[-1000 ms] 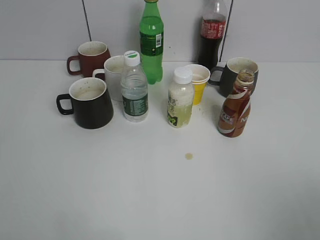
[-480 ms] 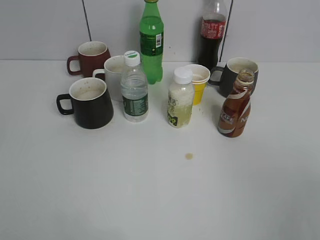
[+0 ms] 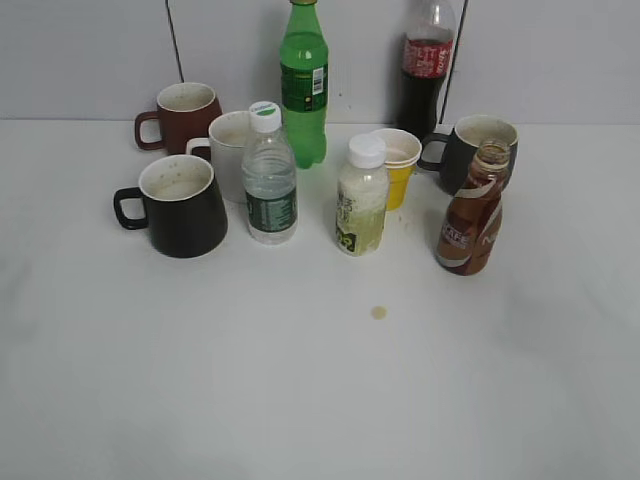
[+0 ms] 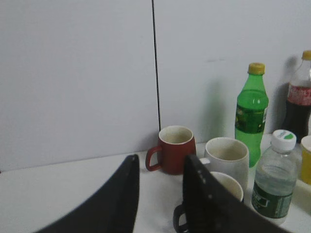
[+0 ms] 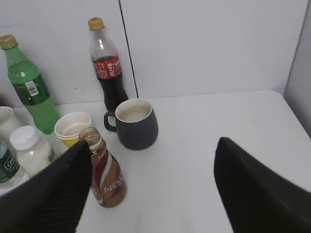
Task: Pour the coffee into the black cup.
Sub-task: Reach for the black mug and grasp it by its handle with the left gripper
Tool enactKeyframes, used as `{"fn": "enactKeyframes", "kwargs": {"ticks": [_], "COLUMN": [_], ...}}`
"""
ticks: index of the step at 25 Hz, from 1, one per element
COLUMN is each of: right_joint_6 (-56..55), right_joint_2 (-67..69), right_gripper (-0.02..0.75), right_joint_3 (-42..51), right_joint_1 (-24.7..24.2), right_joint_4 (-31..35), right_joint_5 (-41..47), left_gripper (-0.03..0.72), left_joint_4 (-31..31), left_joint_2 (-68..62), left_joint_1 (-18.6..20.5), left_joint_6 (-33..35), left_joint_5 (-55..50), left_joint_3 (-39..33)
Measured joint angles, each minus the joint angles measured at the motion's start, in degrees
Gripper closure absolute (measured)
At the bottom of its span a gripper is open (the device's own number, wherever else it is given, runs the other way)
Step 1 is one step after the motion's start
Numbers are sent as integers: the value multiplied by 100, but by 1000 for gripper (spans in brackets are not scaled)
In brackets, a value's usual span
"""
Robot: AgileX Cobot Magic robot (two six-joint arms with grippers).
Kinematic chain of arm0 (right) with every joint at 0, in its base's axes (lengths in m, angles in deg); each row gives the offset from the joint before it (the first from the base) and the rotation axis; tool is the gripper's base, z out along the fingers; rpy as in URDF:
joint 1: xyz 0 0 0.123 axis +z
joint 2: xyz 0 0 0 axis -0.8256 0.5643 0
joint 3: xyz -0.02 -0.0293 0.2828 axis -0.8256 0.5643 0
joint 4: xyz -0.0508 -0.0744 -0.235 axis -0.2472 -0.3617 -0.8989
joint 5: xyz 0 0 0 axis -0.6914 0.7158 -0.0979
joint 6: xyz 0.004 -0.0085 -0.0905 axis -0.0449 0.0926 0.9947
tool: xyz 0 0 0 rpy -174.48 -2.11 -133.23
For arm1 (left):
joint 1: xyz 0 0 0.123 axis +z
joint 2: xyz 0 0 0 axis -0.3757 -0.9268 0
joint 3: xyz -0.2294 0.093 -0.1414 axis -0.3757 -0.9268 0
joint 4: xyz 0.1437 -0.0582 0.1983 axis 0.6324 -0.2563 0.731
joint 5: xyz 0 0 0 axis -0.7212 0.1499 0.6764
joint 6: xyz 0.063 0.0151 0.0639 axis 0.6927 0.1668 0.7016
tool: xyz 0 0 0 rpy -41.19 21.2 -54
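One coffee bottle stands well away from the wide-spread right tool.

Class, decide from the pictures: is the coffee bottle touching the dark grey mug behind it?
Apart. The right wrist view shows bare white table between the coffee bottle and the dark grey mug; in the exterior view they merely overlap.

The white table is occupied by mugs including the black cup, bottles including the coffee, and a small stain.
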Motion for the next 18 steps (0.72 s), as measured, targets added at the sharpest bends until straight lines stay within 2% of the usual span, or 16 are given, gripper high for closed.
{"fn": "enactKeyframes", "kwargs": {"ticks": [6,10,18], "right_joint_6": [0,1,-73], "right_joint_2": [1686,2503,3608], "right_gripper": [153,152,152], "right_joint_3": [23,37,363], "right_joint_1": [37,37,44], "right_joint_4": [13,27,9], "right_joint_5": [-1379,-2082,-3600], "left_gripper": [447,447,447], "left_joint_4": [-9,-9,27], "left_joint_2": [-2392,-3808,-5917], "left_joint_1": [0,0,0], "left_joint_6": [0,-258,-344], "left_joint_5": [1219,2504,4584], "left_joint_3": [-37,-37,-37]}}
